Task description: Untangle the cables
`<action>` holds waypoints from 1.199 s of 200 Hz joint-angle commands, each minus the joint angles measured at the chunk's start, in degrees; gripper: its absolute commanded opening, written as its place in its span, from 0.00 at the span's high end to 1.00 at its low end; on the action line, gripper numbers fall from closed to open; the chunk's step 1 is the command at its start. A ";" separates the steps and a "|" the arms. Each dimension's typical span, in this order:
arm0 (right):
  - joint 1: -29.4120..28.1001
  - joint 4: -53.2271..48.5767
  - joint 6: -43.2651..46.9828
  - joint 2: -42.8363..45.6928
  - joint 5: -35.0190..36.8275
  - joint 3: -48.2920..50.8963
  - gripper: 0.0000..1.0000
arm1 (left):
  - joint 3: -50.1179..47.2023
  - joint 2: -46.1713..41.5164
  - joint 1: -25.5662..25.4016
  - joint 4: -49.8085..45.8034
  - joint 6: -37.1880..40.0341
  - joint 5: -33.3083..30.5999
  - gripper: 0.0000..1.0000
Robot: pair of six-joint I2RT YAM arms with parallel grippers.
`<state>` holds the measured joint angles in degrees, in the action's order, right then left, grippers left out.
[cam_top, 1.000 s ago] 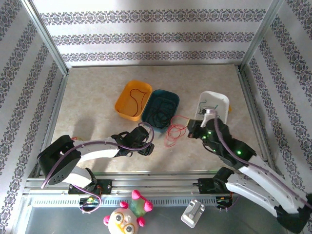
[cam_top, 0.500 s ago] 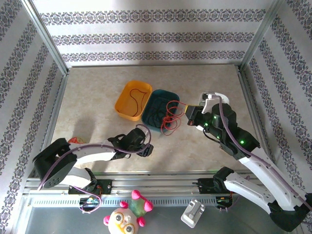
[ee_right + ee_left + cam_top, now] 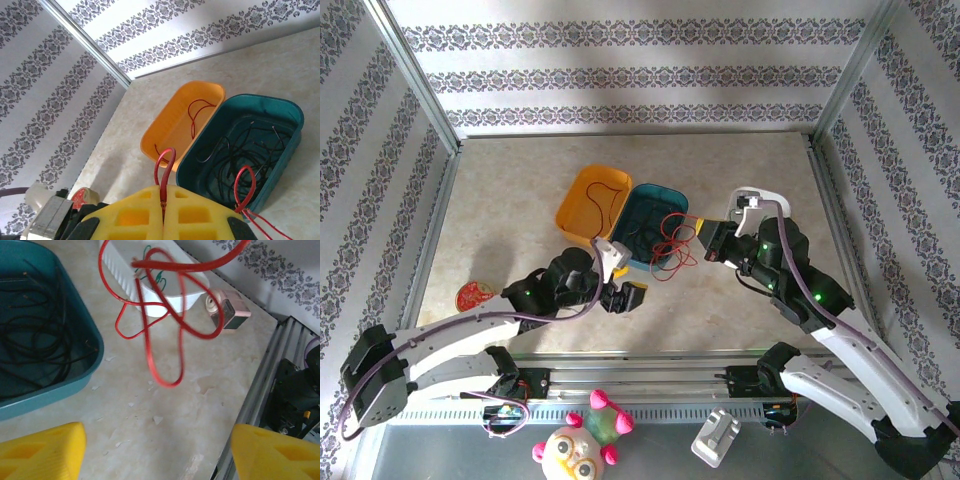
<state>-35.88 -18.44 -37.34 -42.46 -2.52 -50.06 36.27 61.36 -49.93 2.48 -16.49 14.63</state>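
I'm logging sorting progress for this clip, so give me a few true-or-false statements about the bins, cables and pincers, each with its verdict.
1. The right pincer is shut on a thin red cable. True.
2. The teal plastic bin holds green cables. False: it holds black cables.
3. The left pincer grips the hanging cable. False: its fingers stand wide apart with nothing between them.
4. The orange plastic bin has a second red cable lying in it. True.
5. The white plastic bin holds a green cable. True.
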 commanded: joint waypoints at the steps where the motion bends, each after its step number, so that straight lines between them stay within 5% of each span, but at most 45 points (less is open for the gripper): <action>1: -0.67 2.58 -2.40 1.68 -0.97 0.58 1.00 | 2.37 3.16 -0.52 3.67 0.73 3.74 0.27; 77: -0.77 3.33 -5.87 4.46 -2.13 1.75 1.00 | 7.94 15.73 -0.52 17.83 -1.84 6.99 0.39; 93: -0.71 3.70 -6.68 5.10 -1.81 2.41 1.00 | 8.70 18.07 -0.51 20.64 -2.79 7.41 0.53; 124: -0.67 3.37 -7.28 6.69 0.95 3.22 1.00 | 10.46 21.22 -0.51 21.70 -4.47 8.59 1.00; 186: 0.02 -8.91 -6.69 14.77 24.55 3.21 1.00 | 5.21 13.67 -0.34 11.02 -2.20 5.00 1.00; 240: 1.41 -15.10 -7.20 19.34 33.73 3.14 1.00 | -2.81 -1.52 3.90 2.69 -4.38 -0.87 1.00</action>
<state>-35.00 -29.34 -43.88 -23.53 24.53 -47.22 36.16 65.45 -49.08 10.41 -19.77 17.43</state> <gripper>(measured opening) 0.051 0.059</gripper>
